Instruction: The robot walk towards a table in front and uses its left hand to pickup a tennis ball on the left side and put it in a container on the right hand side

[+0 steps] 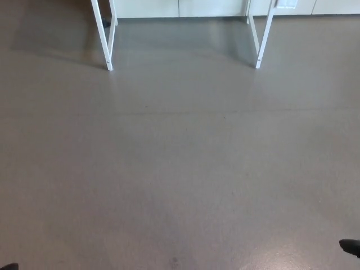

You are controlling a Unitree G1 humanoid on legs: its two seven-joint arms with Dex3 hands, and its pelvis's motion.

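Only the surface's white legs [108, 39] stand on the grey floor [180, 169] ahead; the tennis ball is out of view. Slivers of left robot hand [8, 266] and right robot hand [350, 246] show at the bottom edge; I cannot tell their spread.

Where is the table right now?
In the head view the table is ahead, at the top of the picture. Only its white legs show, a left leg and a right leg, standing on the grey floor.

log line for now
phase: approach | table legs ahead | ball, container: unseen | left hand, right hand: bottom corners
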